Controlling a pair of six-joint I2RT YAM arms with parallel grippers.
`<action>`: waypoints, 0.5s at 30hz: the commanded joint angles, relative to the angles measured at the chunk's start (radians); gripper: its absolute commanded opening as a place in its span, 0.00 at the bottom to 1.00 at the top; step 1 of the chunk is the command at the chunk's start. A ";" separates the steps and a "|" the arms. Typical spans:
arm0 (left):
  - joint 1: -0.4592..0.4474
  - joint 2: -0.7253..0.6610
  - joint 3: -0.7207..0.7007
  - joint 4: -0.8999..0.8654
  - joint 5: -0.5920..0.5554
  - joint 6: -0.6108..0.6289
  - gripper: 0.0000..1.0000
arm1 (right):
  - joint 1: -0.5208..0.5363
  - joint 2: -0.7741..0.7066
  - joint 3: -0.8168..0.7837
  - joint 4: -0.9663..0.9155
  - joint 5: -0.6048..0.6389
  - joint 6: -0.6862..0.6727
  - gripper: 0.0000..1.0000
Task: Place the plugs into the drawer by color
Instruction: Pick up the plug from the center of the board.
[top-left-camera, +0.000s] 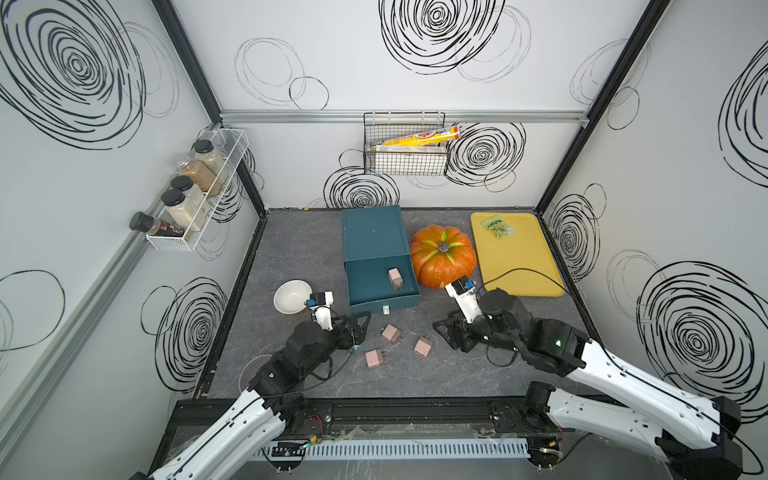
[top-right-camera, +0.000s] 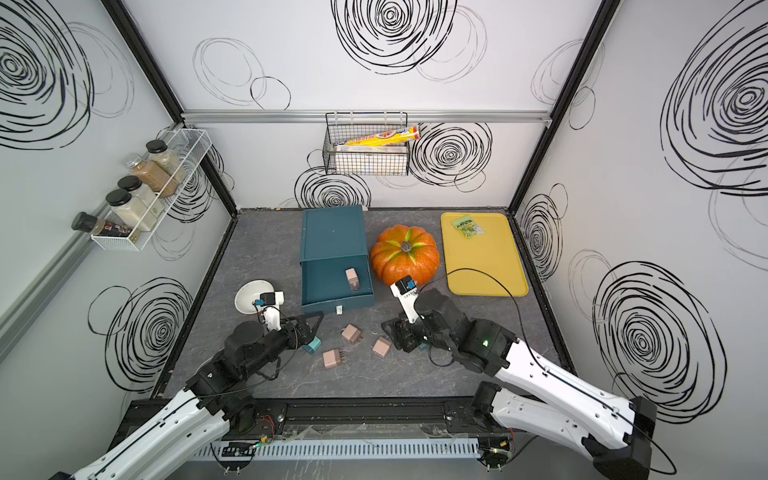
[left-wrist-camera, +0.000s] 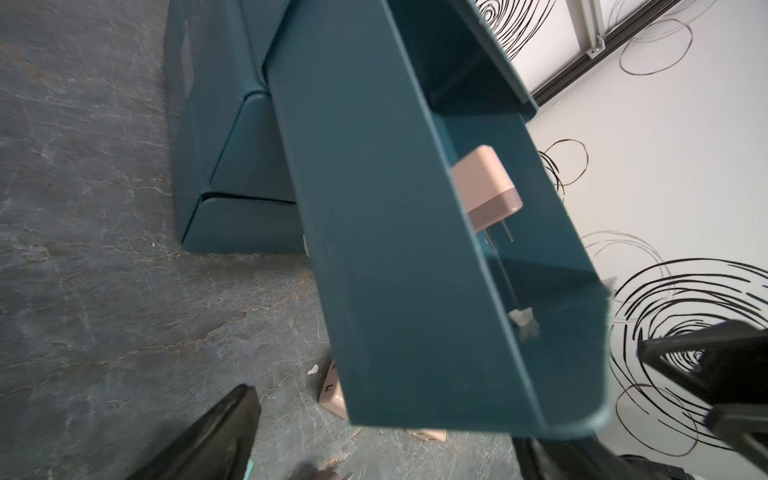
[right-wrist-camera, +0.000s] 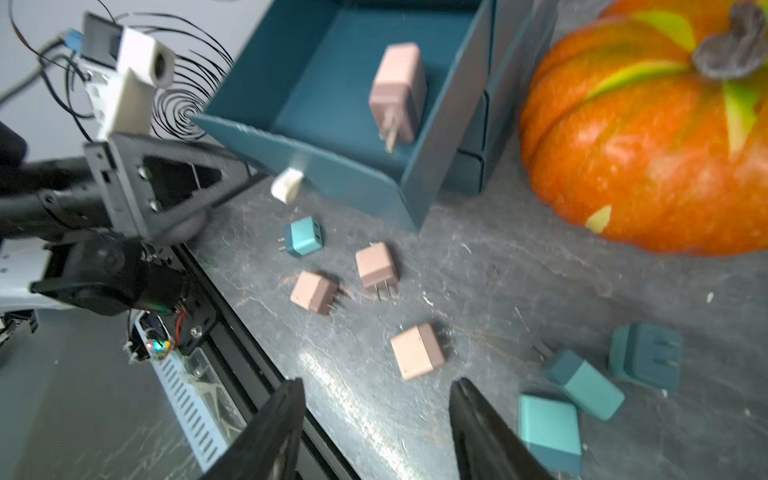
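Observation:
The dark teal chest (top-left-camera: 372, 232) has its top drawer (top-left-camera: 365, 286) pulled out, with one pink plug (top-left-camera: 395, 277) (right-wrist-camera: 399, 89) lying inside. In front of it, three pink plugs (top-left-camera: 391, 332) (top-left-camera: 422, 346) (top-left-camera: 374, 358) lie on the table. One teal plug (top-right-camera: 312, 345) (right-wrist-camera: 303, 237) sits beside my left gripper (top-left-camera: 358, 328), which is open and empty near the drawer's front left corner. Three more teal plugs (right-wrist-camera: 644, 355) (right-wrist-camera: 584, 384) (right-wrist-camera: 548, 432) lie under my right arm. My right gripper (right-wrist-camera: 376, 401) (top-left-camera: 444, 332) is partly open and empty well above the table, close to the nearest pink plug (right-wrist-camera: 417, 351).
An orange pumpkin (top-left-camera: 442, 255) stands right of the chest, and a yellow tray (top-left-camera: 519, 266) with a small packet lies beyond it. A white bowl (top-left-camera: 292, 296) sits left of the drawer. The drawer's white pull tab (top-left-camera: 385, 309) faces the plugs.

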 joint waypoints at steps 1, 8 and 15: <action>0.005 -0.025 -0.051 0.031 0.070 0.017 0.93 | 0.005 -0.051 -0.176 0.178 -0.005 0.042 0.61; -0.105 0.040 -0.057 -0.054 0.040 0.029 0.84 | 0.005 -0.133 -0.395 0.391 0.012 0.014 0.63; -0.223 0.064 -0.067 -0.020 -0.040 0.097 0.94 | 0.004 -0.302 -0.518 0.445 0.035 0.015 0.63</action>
